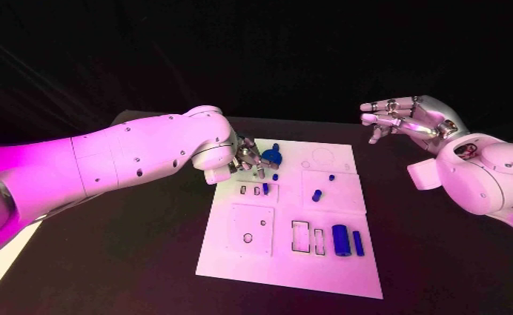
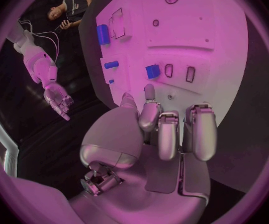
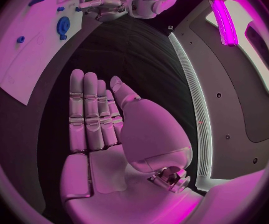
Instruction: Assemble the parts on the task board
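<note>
The white task board lies in the middle of the table. A round blue gear-like part sits at its far left corner. My left hand hovers just beside that part, fingers bent and apart, with nothing in them; in the left wrist view the left hand hangs over the board. Small blue parts dot the board's middle, and two longer blue pieces lie near its right front. My right hand is raised off the board's right side, empty, and the right hand shows flat with straight fingers.
Several dark-rimmed slots and holes are cut into the board's near half. Black table surrounds the board on all sides. My left forearm reaches in over the table's left part.
</note>
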